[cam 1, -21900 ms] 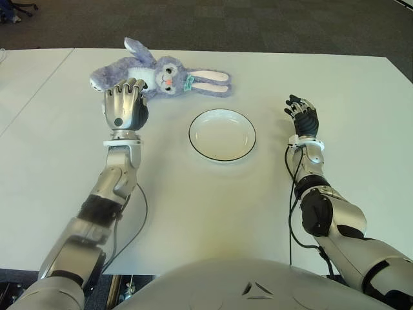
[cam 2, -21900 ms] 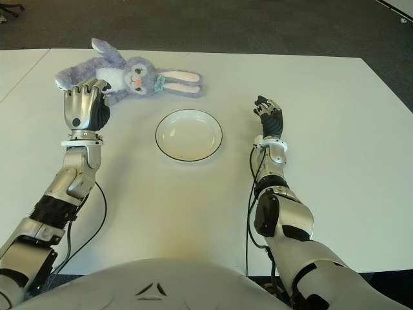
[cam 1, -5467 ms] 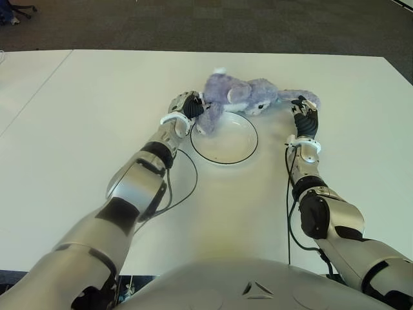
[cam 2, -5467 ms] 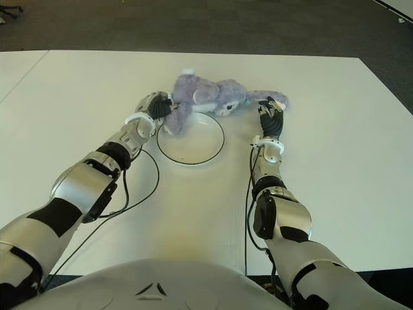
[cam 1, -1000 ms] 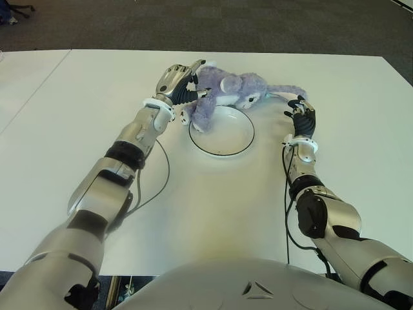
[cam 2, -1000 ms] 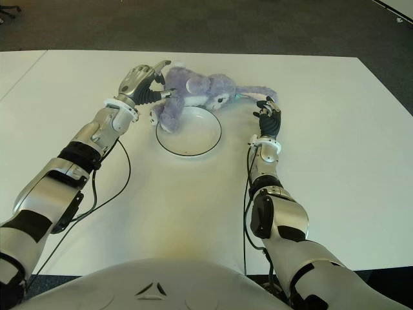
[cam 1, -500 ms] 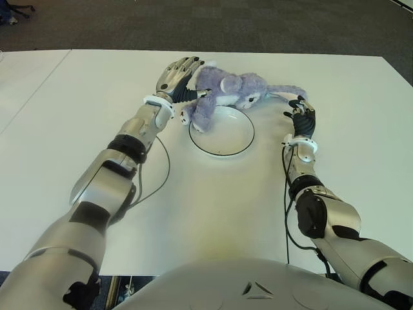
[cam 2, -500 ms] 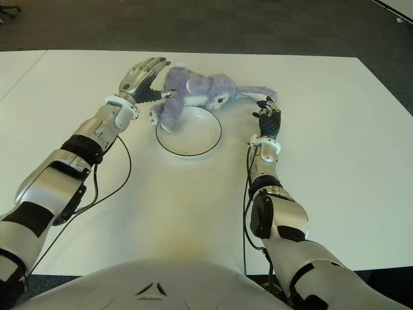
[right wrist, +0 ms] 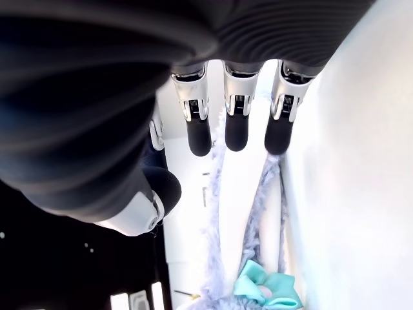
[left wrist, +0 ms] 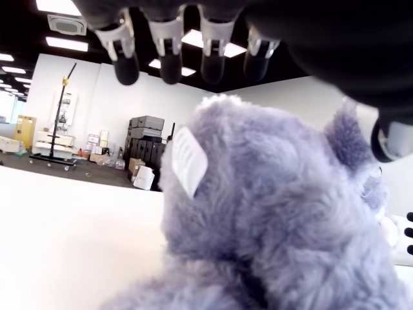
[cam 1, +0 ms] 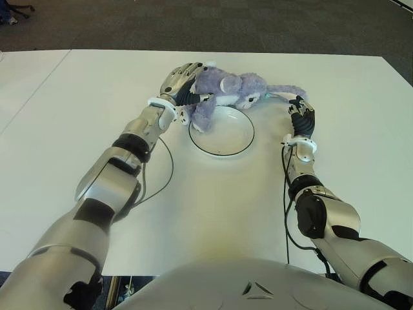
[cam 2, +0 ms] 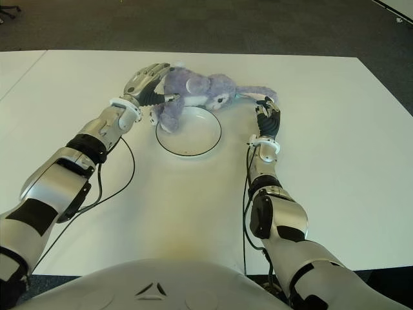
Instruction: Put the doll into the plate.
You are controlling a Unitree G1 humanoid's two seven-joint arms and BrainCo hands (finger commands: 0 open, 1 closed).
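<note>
White table (cam 1: 77, 116), seen from the robot's head, with dark carpet (cam 1: 258, 26) beyond its far edge. On the table stands a round white plate (cam 1: 221, 150) with a thin dark rim, its bowl bare. The doll (cam 1: 229, 90), a purple plush rabbit, lies along the plate's far rim: one leg hangs over the rim on the robot's left, the body and head lie just behind the plate, and the long ears reach toward the robot's right. A white sewn-in tag (left wrist: 187, 160) shows on the doll in the left wrist view; no writing can be read on it. A turquoise bow (right wrist: 268, 290) shows at the doll's neck in the right wrist view.

The left arm stretches forward across the table, a black cable looping beside it. The left hand (cam 1: 181, 82) lies against the doll's rump, fingers (left wrist: 169, 50) extended over the plush and not closed around it. The right hand (cam 2: 268, 116) stands just right of the plate, at the tips of the ears; its fingers (right wrist: 236, 116) are straight and released, holding nothing, with the ears running just beyond the fingertips.
</note>
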